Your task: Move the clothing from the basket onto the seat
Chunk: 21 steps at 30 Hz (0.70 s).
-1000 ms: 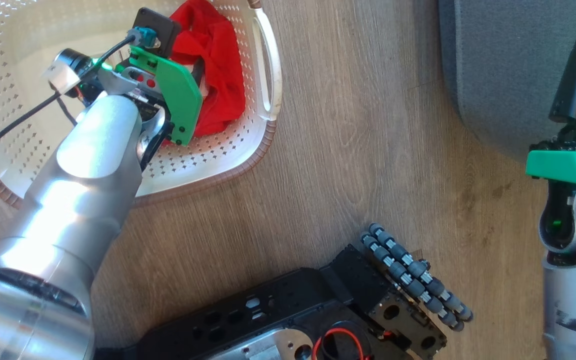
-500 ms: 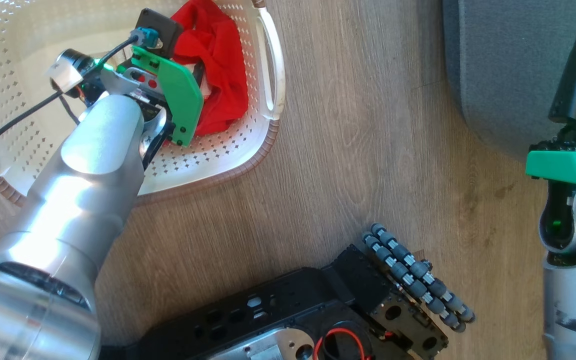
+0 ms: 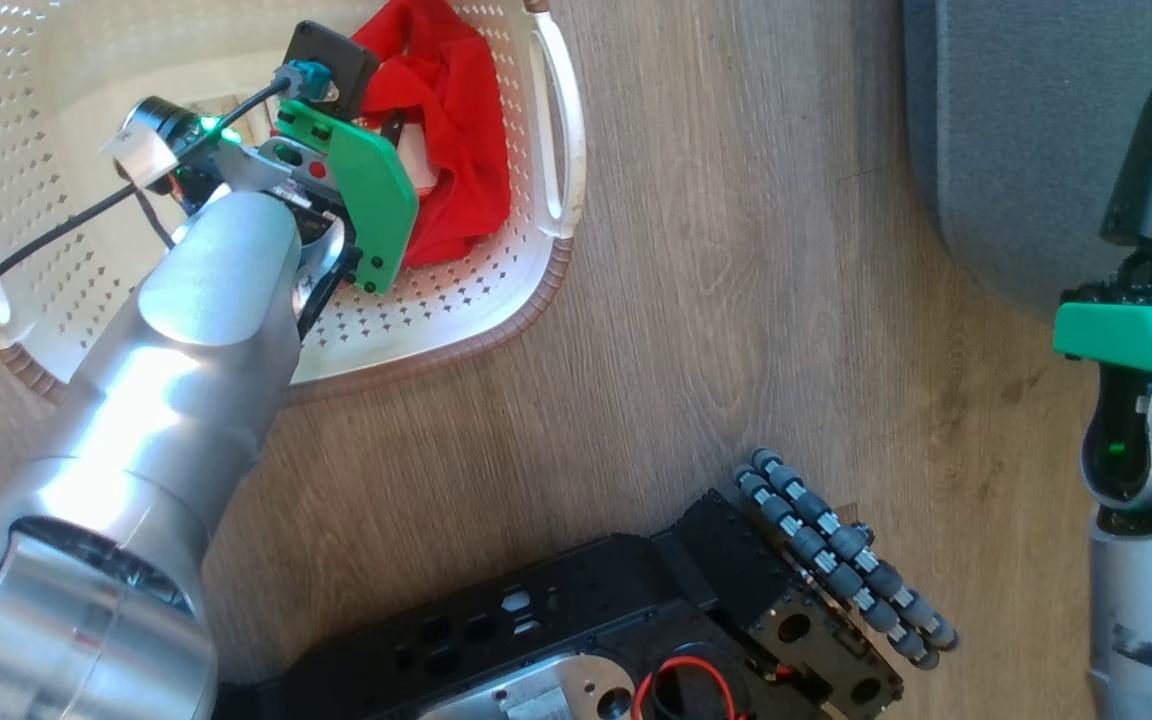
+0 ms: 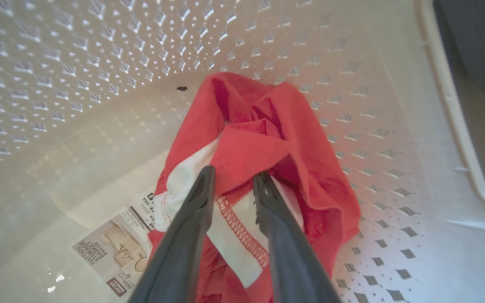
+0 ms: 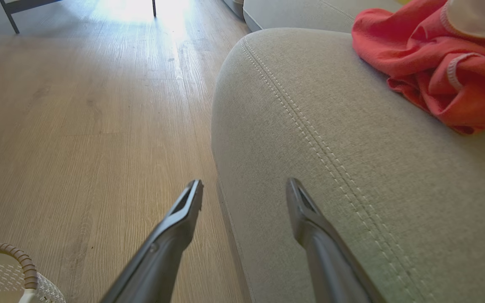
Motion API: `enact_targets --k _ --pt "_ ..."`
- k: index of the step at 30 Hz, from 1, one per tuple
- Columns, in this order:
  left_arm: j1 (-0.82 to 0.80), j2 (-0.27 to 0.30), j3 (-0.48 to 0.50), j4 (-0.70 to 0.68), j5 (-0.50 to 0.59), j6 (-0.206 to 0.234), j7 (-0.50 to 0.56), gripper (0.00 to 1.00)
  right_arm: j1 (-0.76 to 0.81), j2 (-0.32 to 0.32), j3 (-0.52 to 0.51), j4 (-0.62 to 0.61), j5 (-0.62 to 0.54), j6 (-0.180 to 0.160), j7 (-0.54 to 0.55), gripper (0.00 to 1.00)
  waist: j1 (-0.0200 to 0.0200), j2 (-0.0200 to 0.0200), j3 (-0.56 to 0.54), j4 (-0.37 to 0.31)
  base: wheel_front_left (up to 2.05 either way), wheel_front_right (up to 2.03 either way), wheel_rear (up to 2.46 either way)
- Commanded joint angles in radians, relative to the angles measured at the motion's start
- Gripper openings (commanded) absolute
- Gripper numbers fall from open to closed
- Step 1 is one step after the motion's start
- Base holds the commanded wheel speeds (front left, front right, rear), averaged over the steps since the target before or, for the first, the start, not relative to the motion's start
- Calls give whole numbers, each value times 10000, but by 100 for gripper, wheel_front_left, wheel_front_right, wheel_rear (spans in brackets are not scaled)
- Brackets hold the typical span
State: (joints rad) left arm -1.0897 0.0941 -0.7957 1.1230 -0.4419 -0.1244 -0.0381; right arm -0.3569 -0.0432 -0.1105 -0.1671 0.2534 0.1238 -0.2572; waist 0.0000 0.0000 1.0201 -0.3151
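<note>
Left gripper (image 4: 235, 174) astride red-and-white garment (image 4: 267, 139) in basket (image 4: 99, 63), fingers' hold impossible to tell; right gripper (image 5: 244, 189) at grey seat (image 5: 352, 168), fingers wide apart.

Red clothing (image 4: 310, 168), white parts; cream perforated basket (image 4: 99, 63); grey seat (image 5: 352, 189), light stitching.

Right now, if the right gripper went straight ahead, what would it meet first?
Most likely the grey seat: the right gripper points at its rounded corner with open fingers, though depth is unclear.
</note>
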Motion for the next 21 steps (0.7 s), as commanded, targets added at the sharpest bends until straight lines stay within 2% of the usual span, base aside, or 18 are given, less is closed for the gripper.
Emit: enact_targets --k 1,4,6,8,9,10,21 --pt "-4 -39 65 -58 -84 -52 -126 47 695 -70 52 -347 -84 69 -45 100 0 0 6 32 0 0 0" --pt "3 -68 -5 36 -179 -56 -224 49 743 -70 44 -407 -164 69 -45 100 0 0 7 97 0 0 0" --pt "4 -89 -76 77 -238 -59 -285 45 776 -70 32 -457 -216 69 -45 100 0 0 11 145 0 0 0" --pt "8 -106 -172 89 -308 -60 -336 31 810 -70 23 -502 -263 69 -45 100 0 0 17 185 0 0 0" --pt "6 -113 -217 86 -349 -60 -374 10 828 -70 18 -522 -283 69 -45 100 0 0 18 202 0 0 0" --pt "2 -120 -260 72 -394 -60 -429 0 846 -70 15 -539 -300 69 -45 100 0 0 18 217 0 0 0" --pt "-147 -199 -705 -166 -1039 -62 -914 0 893 -70 -30 -588 -431 69 -45 100 0 0 2 358 0 0 0"
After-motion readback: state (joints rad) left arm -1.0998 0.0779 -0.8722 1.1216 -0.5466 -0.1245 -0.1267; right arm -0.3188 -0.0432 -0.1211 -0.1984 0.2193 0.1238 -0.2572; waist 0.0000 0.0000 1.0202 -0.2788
